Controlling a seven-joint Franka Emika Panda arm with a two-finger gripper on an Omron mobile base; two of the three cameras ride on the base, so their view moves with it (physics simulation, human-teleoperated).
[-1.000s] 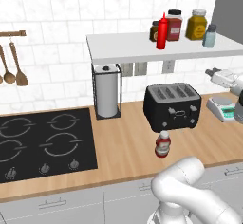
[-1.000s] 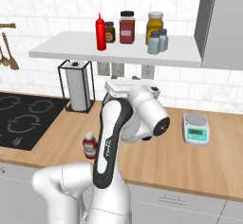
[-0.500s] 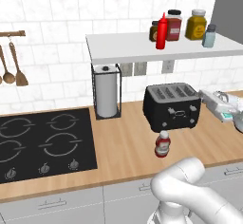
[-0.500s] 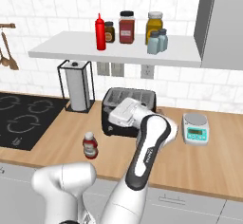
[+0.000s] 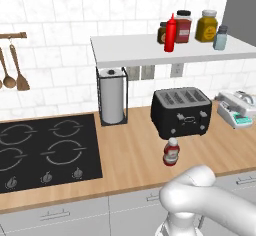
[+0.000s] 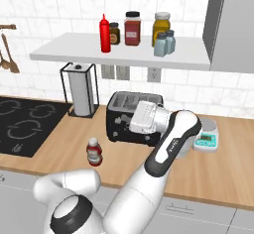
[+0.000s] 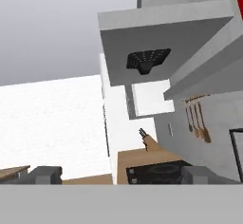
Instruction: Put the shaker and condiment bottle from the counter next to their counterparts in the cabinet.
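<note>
The hanging wooden spoons [image 5: 12, 70] are cut by the left edge of the left base view, and the black hob [image 5: 45, 152] runs out of that edge too. Right of the hob a paper towel roll [image 5: 113, 100] stands upright in a dark wire holder near the wall. The condiment bottle [image 5: 171, 152] stands upright on the bare tabletop [image 5: 130, 155], just in front of the black toaster [image 5: 182, 111] and apart from it; its label is too small to read.

Above, on the cabinet [image 5: 150, 50], a tall red squeeze bottle [image 5: 170, 34] stands in front of a small dark jar that it half hides, with a red-filled jar [image 5: 183, 27] and a yellow jar [image 5: 207, 26] beside them. In the right base view two small blue-grey shakers [image 6: 164, 43] stand touching at the right end of the row; which is the newcomer cannot be told.

The arm's white wrist [image 6: 146, 119] lies across the toaster front in the right base view and covers part of it. A kitchen scale [image 6: 205, 139] sits behind the elbow, partly hidden. In the left base view something white overlaps the scale; what it is stays unclear.

In the hand view the claw [image 7: 121, 174] shows two grey fingertips [image 7: 45, 174] spread wide, nothing between them, looking across the room at a range hood and distant hob.
</note>
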